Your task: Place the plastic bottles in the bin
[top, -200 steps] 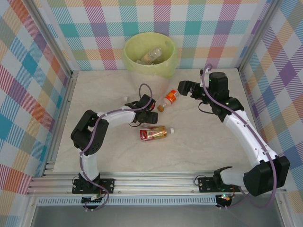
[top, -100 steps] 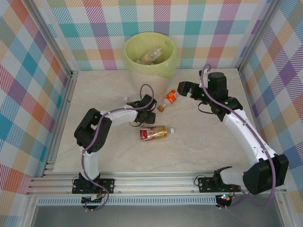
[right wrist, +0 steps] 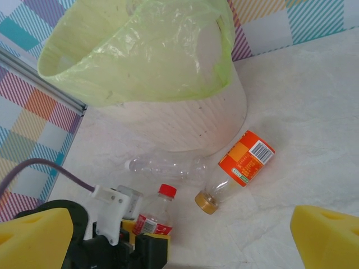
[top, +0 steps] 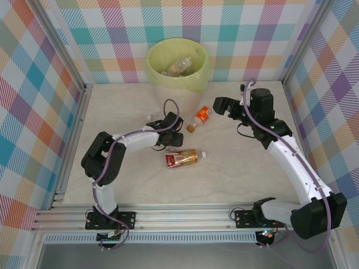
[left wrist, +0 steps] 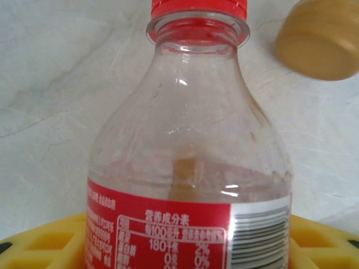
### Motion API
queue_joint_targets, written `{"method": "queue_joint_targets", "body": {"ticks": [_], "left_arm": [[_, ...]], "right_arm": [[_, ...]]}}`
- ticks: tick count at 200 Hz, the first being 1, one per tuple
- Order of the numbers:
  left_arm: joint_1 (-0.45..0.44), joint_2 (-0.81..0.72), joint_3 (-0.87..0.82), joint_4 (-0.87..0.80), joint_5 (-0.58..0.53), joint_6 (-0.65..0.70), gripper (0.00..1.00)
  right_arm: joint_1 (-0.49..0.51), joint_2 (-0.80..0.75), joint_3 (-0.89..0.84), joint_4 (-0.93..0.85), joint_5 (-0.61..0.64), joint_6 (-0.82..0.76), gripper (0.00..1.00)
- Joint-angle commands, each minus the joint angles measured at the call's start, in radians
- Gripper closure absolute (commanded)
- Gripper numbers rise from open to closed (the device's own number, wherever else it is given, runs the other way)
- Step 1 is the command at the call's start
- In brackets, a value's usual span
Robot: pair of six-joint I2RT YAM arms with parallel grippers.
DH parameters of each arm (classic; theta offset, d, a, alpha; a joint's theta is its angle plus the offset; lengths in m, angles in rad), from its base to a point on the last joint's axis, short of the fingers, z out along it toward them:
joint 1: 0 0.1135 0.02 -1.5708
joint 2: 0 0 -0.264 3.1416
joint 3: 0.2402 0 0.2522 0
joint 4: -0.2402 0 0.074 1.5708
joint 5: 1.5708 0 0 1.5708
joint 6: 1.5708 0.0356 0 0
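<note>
My left gripper point(top: 171, 135) lies on the table, shut on a small clear bottle with a red cap and red label point(left wrist: 188, 168); its yellow fingers point(left wrist: 39, 244) flank the label. The right wrist view shows that bottle point(right wrist: 154, 216) poking out of the left gripper point(right wrist: 147, 235). An orange-label bottle point(top: 202, 116) with a tan cap lies just beyond it. A red-and-amber bottle point(top: 181, 159) lies nearer the arms. The cream bin point(top: 178, 64) with its yellow-green bag holds several bottles. My right gripper point(top: 220, 105) hovers open right of the orange-label bottle, nothing between its fingers.
A clear unlabelled bottle point(right wrist: 168, 167) lies against the bin's base point(right wrist: 185, 123). A small white cap point(top: 204, 153) sits on the red-and-amber bottle. Metal frame rails and checked walls close in the table on the left point(top: 76, 129), back and right.
My right gripper has drifted slightly right and away from the orange-label bottle. The left arm's elbow has shifted a little while its gripper stays at the red-capped bottle.
</note>
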Motion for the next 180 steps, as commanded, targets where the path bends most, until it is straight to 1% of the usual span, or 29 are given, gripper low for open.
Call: {"method": "queue_joint_targets", "body": {"ticks": [1, 34, 73, 103, 131, 156, 180], "left_arm": [[-0.009, -0.099, -0.036, 0.095, 0.029, 0.028, 0.6], [-0.009, -0.176, -0.083, 0.157, 0.053, 0.057, 0.67], [-0.006, -0.3, -0.126, 0.203, 0.077, 0.071, 0.68], [0.0, -0.403, -0.131, 0.236, 0.043, 0.076, 0.68], [0.022, -0.484, -0.155, 0.35, 0.069, 0.079, 0.68], [0.035, -0.52, -0.174, 0.479, 0.083, 0.076, 0.68], [0.047, -0.518, -0.163, 0.634, 0.008, 0.093, 0.7]], "right_arm": [[0.003, -0.025, -0.032, 0.043, 0.053, 0.01, 0.0], [0.001, -0.047, -0.079, 0.102, 0.095, 0.03, 0.0], [0.0, -0.059, -0.125, 0.137, 0.121, 0.062, 0.0], [-0.003, -0.074, -0.183, 0.176, 0.21, 0.127, 0.0], [-0.006, -0.105, -0.235, 0.227, 0.256, 0.157, 0.0], [-0.008, -0.132, -0.254, 0.22, 0.267, 0.158, 0.0], [-0.009, -0.159, -0.264, 0.192, 0.282, 0.154, 0.0]]}}
